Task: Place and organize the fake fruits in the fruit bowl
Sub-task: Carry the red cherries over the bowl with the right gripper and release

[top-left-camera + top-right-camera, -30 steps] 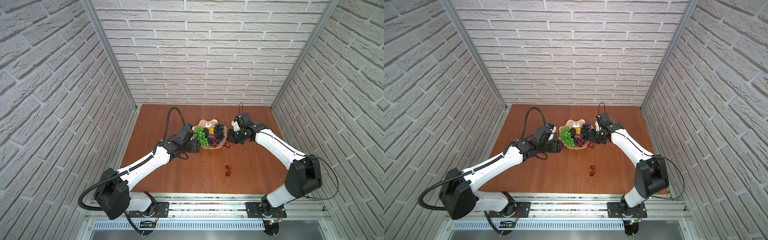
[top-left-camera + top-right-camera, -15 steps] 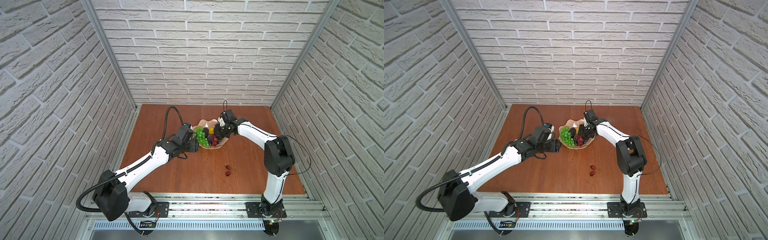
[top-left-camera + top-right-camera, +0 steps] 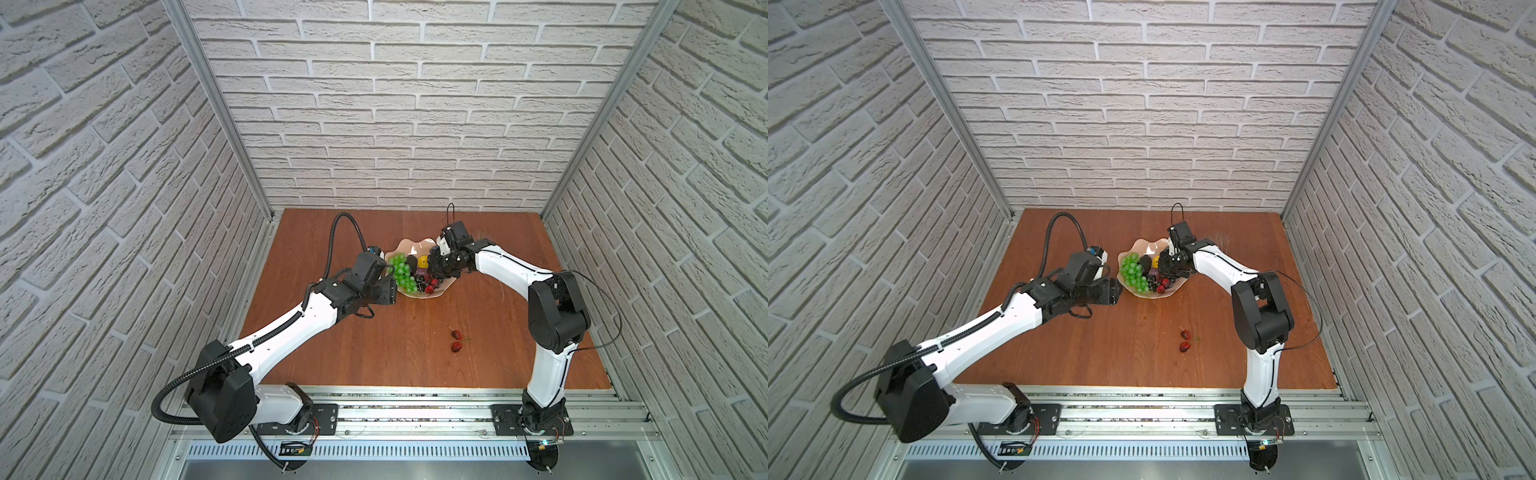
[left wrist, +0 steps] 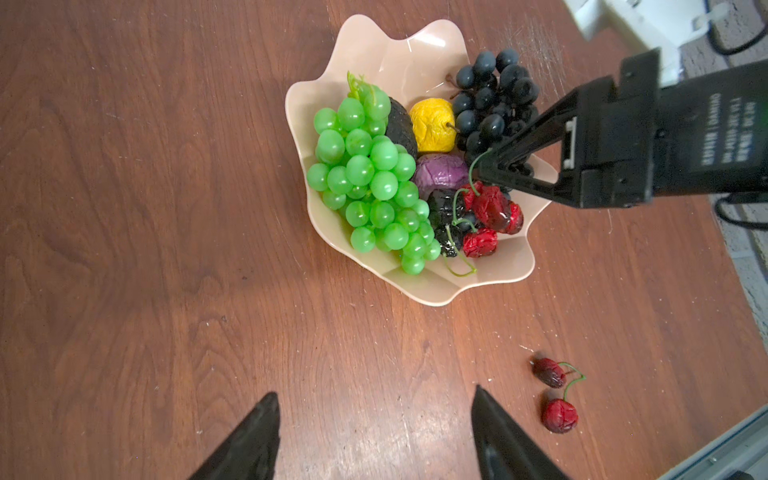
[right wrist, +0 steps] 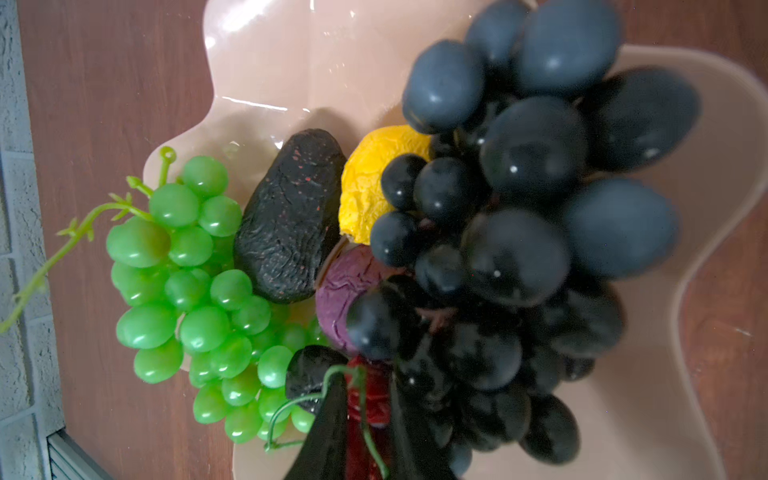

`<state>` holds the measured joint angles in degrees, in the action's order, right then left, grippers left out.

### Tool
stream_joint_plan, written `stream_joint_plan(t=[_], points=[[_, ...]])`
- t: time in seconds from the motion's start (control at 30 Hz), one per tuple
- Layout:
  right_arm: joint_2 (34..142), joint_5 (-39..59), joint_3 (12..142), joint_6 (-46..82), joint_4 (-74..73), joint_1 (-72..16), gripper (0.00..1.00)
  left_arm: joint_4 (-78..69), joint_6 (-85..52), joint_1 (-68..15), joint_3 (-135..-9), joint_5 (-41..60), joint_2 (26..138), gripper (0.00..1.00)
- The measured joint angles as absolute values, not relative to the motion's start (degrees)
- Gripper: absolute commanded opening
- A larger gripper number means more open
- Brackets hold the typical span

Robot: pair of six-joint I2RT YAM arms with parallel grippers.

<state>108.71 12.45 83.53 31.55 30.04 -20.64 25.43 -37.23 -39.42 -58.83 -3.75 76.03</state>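
Observation:
The pale peach fruit bowl holds the green grape bunch, dark grape bunch, avocado, yellow fruit, purple fruit and several cherries. My right gripper hangs over the bowl's cherries. Its jaws stand narrowly apart, with a green cherry stem loose in the gap. My left gripper is open above bare wood beside the bowl's left edge, holding nothing.
Two stemmed cherries lie on the wooden table in front of the bowl, toward the right arm. Brick-pattern walls close in three sides, and a metal rail runs along the front.
The right arm swung from right of the bowl to over it, carrying cherries, and its jaws parted. The left arm barely moved.

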Motion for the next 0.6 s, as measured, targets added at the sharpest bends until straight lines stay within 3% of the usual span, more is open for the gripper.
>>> stream_joint_plan(t=[0.27, 0.4, 0.6], points=[[100.4, 9.2, 83.2, 28.4, 31.2, -20.9, 0.44, 26.1, -38.2, -39.5, -58.9, 0.0, 76.7, 0.74], [93.7, 7.7, 79.0, 27.4, 31.3, -20.9, 0.46, 26.2, -38.6, -40.8, -58.9, 2.6, 77.5, 0.73], [83.3, 6.3, 68.5, 27.0, 31.9, -20.9, 0.51, 27.2, -37.1, -49.0, -60.4, 5.0, 82.4, 0.70]])
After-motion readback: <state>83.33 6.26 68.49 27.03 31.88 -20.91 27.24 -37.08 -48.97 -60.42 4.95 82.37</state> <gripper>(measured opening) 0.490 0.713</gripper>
